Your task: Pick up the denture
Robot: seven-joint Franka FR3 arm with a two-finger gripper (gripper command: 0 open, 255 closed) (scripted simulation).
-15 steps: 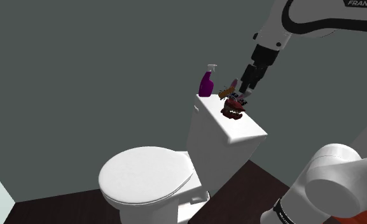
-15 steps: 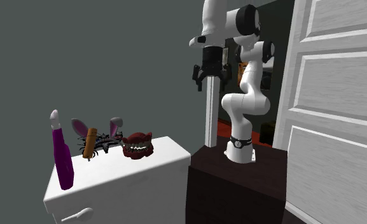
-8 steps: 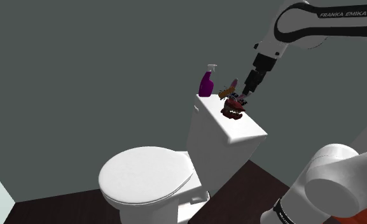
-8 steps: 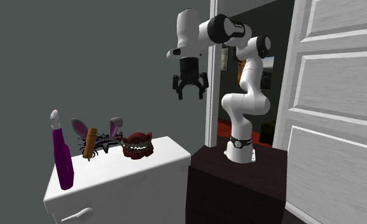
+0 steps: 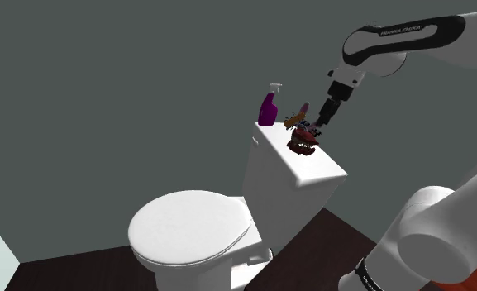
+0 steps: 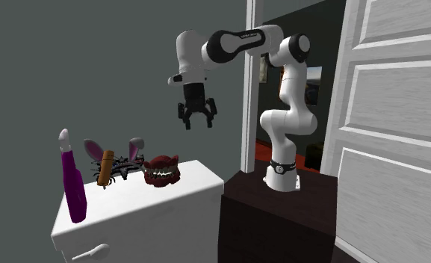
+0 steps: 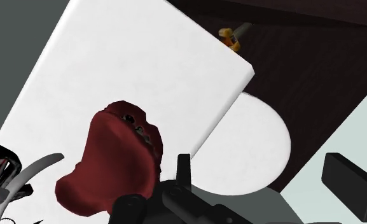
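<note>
The denture is a dark red lump with a row of white teeth, lying on the white toilet tank lid. My black gripper hangs open in the air above the lid, higher than the denture and toward the second exterior view's right of it. In the shoulder view the gripper points down just above the denture. In the wrist view the denture lies on the lid beside the open gripper, not between the fingers.
A purple spray bottle and a small toy with purple ears and an orange bar stand on the lid beside the denture. The toilet seat lid lies below. A white panelled door stands near the arm's stand.
The arm has stretched out and carried the open gripper lower and toward the second exterior view's left, over the tank lid. The denture and the other things stayed put.
</note>
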